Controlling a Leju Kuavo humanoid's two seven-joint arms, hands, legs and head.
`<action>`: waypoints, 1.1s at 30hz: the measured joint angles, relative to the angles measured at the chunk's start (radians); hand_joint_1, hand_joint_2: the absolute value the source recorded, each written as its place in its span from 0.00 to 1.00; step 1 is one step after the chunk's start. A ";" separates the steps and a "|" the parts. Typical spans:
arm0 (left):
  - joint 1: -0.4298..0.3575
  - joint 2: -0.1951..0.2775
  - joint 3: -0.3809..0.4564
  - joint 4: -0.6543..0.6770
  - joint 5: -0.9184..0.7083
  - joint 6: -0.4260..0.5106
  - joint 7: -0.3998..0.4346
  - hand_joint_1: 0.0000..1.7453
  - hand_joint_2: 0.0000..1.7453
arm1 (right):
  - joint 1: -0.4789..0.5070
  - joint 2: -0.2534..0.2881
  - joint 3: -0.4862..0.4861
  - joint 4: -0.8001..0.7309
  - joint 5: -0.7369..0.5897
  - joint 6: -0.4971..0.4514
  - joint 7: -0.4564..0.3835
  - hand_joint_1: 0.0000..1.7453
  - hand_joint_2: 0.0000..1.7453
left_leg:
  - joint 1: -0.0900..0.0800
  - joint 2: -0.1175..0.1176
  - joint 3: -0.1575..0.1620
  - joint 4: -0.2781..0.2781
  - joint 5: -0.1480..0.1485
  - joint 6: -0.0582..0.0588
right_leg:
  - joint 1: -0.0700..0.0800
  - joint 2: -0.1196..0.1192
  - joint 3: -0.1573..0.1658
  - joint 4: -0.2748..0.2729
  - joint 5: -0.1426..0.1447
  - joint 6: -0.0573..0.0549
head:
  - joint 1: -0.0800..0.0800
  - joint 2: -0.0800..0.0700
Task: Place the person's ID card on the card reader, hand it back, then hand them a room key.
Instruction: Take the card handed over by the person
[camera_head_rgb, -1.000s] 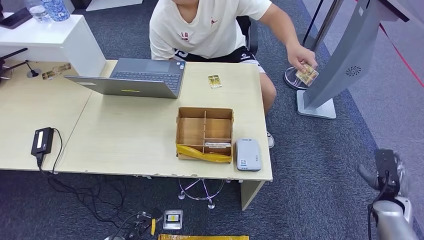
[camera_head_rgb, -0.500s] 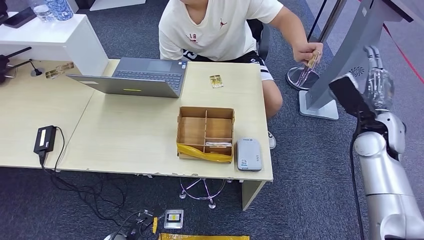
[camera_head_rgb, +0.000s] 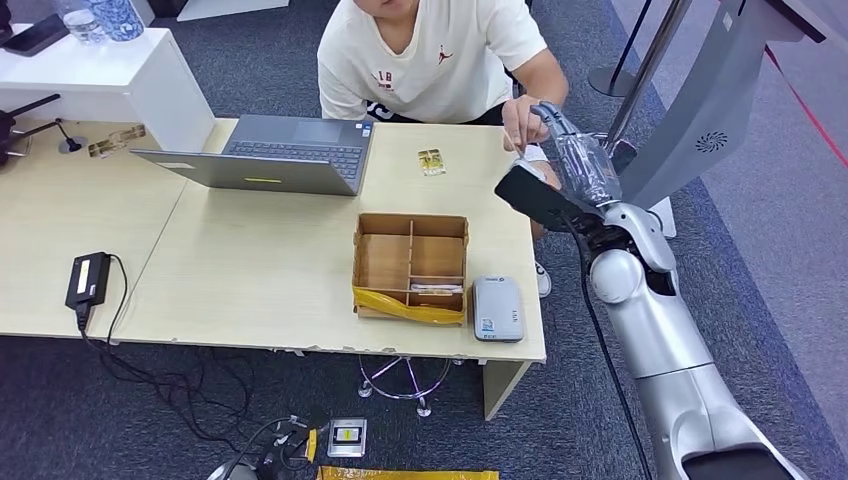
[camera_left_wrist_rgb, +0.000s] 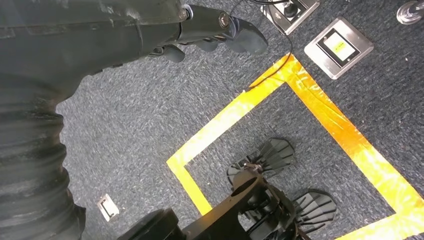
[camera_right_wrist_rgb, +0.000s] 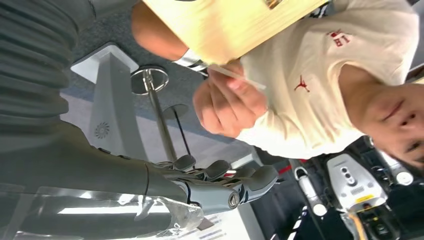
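Your left hand (camera_left_wrist_rgb: 220, 32) hangs low over the carpet with nothing in it, fingers open and extended, well apart from the handover. On the desk (camera_head_rgb: 250, 270) the card reader (camera_head_rgb: 497, 309) lies near the front right corner, just beside the divided box (camera_head_rgb: 410, 265). Further right, the person's hand (camera_head_rgb: 522, 122) pinches the ID card (camera_right_wrist_rgb: 235, 75) at the desk's far right edge. Your right hand (camera_head_rgb: 575, 155), fingers apart and empty, sits just beside it, so it is the nearer one; the card lies leftward of those fingers, seen edge-on.
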 joint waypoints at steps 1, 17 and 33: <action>0.000 0.000 0.001 0.000 0.000 0.000 0.000 0.00 1.00 | -0.005 0.005 0.006 0.007 0.001 -0.002 0.001 0.00 1.00 | 0.000 0.000 0.000 0.000 0.000 0.000 | 0.000 0.000 0.000 0.000 0.000 0.000 | 0.000 0.000; 0.000 0.000 0.002 0.000 -0.010 0.003 0.014 0.00 1.00 | -0.014 0.022 0.021 0.059 0.004 -0.033 0.028 0.00 1.00 | 0.000 0.001 0.000 0.000 0.000 0.000 | 0.000 0.001 -0.001 0.000 0.000 0.000 | 0.000 0.000; -0.006 0.000 0.002 0.000 -0.030 -0.001 0.017 0.00 1.00 | -0.003 0.019 0.020 0.064 -0.002 -0.059 0.063 0.95 1.00 | 0.000 0.004 0.000 0.000 0.000 0.000 | 0.000 0.003 -0.002 0.000 0.000 0.000 | 0.000 0.000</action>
